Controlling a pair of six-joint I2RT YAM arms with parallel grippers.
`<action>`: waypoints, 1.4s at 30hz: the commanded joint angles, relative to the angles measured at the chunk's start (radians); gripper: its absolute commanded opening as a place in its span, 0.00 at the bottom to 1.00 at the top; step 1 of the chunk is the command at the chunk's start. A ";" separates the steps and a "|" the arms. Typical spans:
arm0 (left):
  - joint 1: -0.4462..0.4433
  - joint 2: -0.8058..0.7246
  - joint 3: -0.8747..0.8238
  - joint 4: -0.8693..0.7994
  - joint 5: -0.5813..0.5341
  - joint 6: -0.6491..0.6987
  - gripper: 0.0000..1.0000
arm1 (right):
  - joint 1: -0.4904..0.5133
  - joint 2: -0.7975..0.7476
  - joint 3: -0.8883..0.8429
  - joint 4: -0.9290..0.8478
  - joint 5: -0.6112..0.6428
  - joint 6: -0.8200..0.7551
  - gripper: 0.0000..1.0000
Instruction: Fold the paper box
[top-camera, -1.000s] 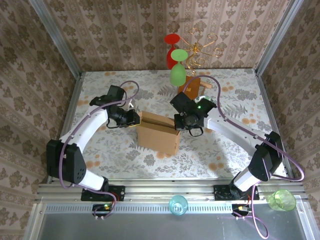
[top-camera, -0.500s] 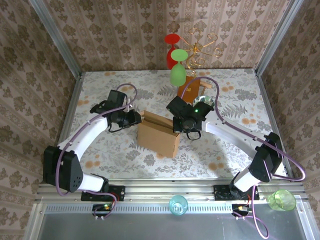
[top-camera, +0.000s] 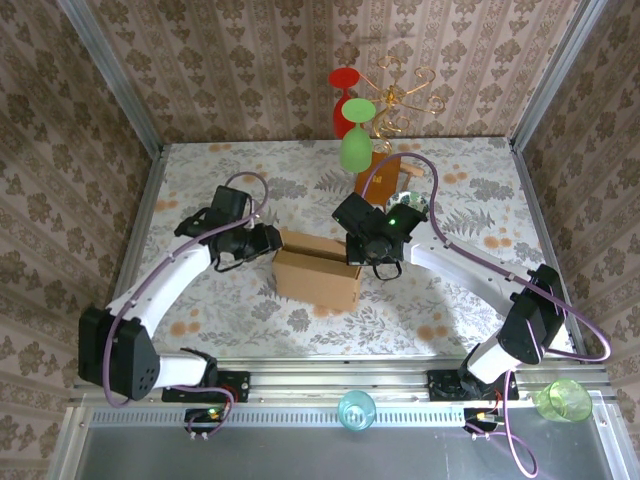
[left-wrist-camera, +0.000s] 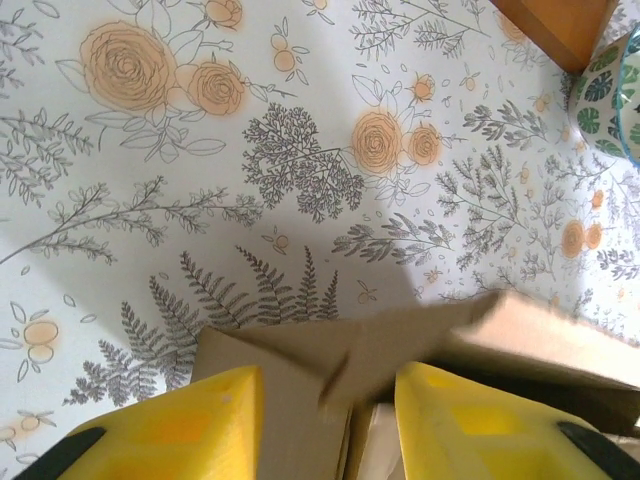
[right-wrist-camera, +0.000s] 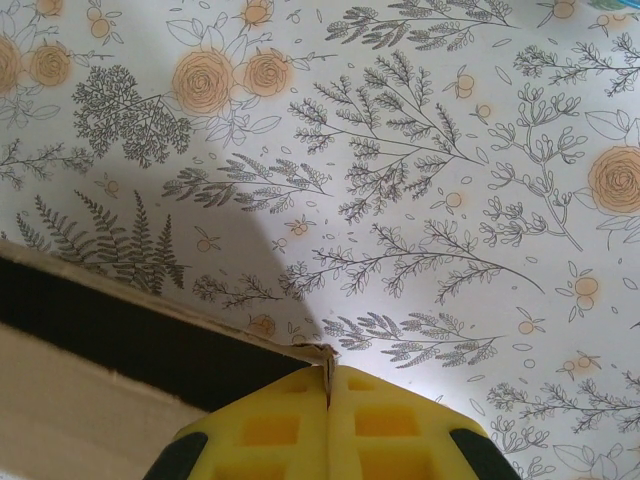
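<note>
Left tool (left-wrist-camera: 328, 425): 2 yellow fingers (left-wrist-camera: 190, 425) parted, cardboard flap edge in gap, neither pad clearly pressing on it. Right tool (right-wrist-camera: 328, 405): pads (right-wrist-camera: 390, 425) closed together, pinching thin corner of paper box (right-wrist-camera: 80, 400) wall.

Overhead view gives layout: left tool (top-camera: 268, 240) at box's left end, right tool (top-camera: 363, 250) at its far right corner. Paper box (top-camera: 316, 278) sits mid tabletop (top-camera: 230, 300), between the 2 tools.

Left wrist view adds floral tabletop beyond box (left-wrist-camera: 520, 335), with orange-brown board (left-wrist-camera: 560, 25) and patterned bowl (left-wrist-camera: 612, 95) at upper right.
</note>
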 joint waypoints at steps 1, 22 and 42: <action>-0.007 -0.061 -0.025 0.005 -0.030 -0.043 0.43 | 0.007 -0.007 0.003 -0.010 0.035 0.005 0.00; -0.038 -0.178 -0.128 0.105 -0.069 -0.127 0.38 | -0.008 0.019 0.010 0.004 0.057 -0.019 0.00; -0.486 -0.593 -0.294 -0.071 0.317 0.194 0.24 | -0.052 0.062 0.022 0.030 0.047 -0.062 0.00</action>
